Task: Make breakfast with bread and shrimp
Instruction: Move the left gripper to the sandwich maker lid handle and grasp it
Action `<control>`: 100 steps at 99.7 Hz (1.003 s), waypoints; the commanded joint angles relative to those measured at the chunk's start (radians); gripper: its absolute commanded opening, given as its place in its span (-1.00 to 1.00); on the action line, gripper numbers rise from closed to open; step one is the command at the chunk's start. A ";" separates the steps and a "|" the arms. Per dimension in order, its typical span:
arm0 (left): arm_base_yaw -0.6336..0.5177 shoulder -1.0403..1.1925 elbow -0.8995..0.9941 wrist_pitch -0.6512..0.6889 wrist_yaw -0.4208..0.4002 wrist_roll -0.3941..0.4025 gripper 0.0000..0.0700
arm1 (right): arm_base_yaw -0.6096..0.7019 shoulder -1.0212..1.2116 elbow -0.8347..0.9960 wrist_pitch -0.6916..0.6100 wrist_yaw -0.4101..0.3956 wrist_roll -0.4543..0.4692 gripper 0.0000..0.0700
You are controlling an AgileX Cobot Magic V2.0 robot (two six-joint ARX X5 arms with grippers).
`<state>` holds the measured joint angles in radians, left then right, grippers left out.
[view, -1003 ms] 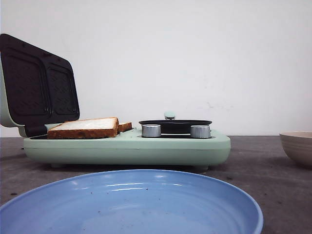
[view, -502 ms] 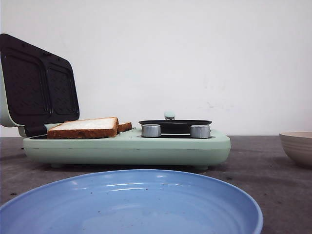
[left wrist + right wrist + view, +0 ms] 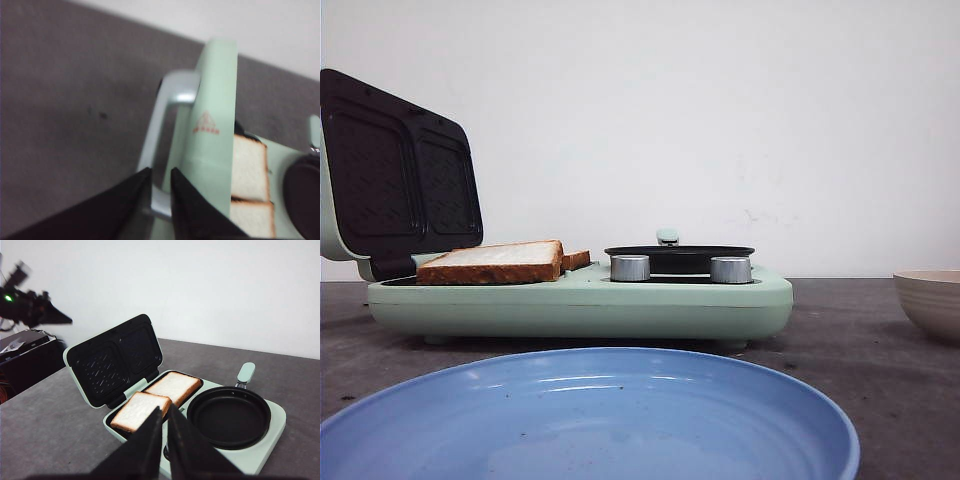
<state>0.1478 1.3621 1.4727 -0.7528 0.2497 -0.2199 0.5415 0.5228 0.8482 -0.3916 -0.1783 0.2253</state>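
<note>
Grey tabletop [image 3: 880, 350] is seen from the front, carrying a mint-green sandwich maker [image 3: 580, 300] with its lid [image 3: 395, 170] raised and the bread [image 3: 495, 262] lying on the lower plate; a blue plate [image 3: 590, 415] and a beige bowl [image 3: 930, 300] are nearby. From the left wrist, the left gripper [image 3: 159, 192] is shown nearly closed beside the lid's silver handle [image 3: 165, 130]. From the right wrist, the right gripper [image 3: 165, 440] is seen almost shut, holding nothing, above a black pan [image 3: 228, 415].

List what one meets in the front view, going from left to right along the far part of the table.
Open lid → bread → left knob → black pan → right knob → beige bowl.
</note>
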 commanded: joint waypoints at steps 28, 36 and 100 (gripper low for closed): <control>0.019 0.085 0.026 0.005 0.155 -0.124 -0.19 | 0.006 -0.003 0.007 0.008 -0.009 0.028 -0.97; 0.035 0.106 0.026 0.005 0.174 -0.137 -0.19 | 0.006 -0.003 0.007 0.004 -0.009 0.029 -0.97; 0.109 0.215 0.026 0.043 0.164 -0.133 0.27 | 0.006 -0.002 0.007 -0.028 -0.005 0.029 -0.97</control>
<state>0.2531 1.5551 1.4731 -0.7105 0.4122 -0.3534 0.5415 0.5182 0.8478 -0.4274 -0.1837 0.2432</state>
